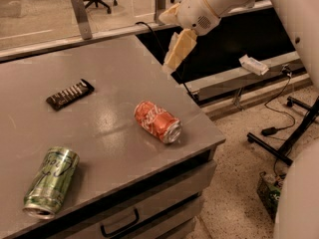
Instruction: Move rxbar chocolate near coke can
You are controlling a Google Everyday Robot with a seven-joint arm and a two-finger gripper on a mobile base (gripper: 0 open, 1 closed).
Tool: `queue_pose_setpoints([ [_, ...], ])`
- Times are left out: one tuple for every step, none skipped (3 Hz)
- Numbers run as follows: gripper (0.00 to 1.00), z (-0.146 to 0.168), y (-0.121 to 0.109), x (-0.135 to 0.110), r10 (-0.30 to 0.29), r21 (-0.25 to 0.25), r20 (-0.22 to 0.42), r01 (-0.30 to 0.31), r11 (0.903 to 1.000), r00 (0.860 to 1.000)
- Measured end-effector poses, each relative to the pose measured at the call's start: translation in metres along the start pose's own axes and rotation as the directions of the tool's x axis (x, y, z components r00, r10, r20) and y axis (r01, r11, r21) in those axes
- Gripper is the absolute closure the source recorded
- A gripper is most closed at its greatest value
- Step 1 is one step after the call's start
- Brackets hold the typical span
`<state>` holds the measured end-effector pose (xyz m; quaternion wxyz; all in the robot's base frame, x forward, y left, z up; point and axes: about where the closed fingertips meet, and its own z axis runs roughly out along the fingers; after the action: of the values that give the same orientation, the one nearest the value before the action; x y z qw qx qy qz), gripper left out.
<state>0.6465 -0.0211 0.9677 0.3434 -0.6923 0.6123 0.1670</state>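
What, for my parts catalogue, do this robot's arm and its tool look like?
The tool, above the table at its far right edge, is pale cream and wedge-shaped. It joins a rounded white wrist housing bearing a small patch of dotted holes. The arm behind is smooth white casing, with no cables showing on it.
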Motion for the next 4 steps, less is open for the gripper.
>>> queue_pose_setpoints([
  [0.00, 0.024, -0.010, -0.020, -0.078, -0.048, 0.044, 0.080, 0.9956, 0.996],
  [0.00, 0.058, -0.028, -0.047, -0.165, -0.049, 0.102, 0.171, 0.9841, 0.981],
  [0.00, 0.091, -0.037, -0.066, -0.223, -0.048, 0.153, 0.232, 0.9715, 0.963],
  [0.00, 0.117, -0.043, -0.068, -0.214, -0.035, 0.198, 0.225, 0.9738, 0.957],
])
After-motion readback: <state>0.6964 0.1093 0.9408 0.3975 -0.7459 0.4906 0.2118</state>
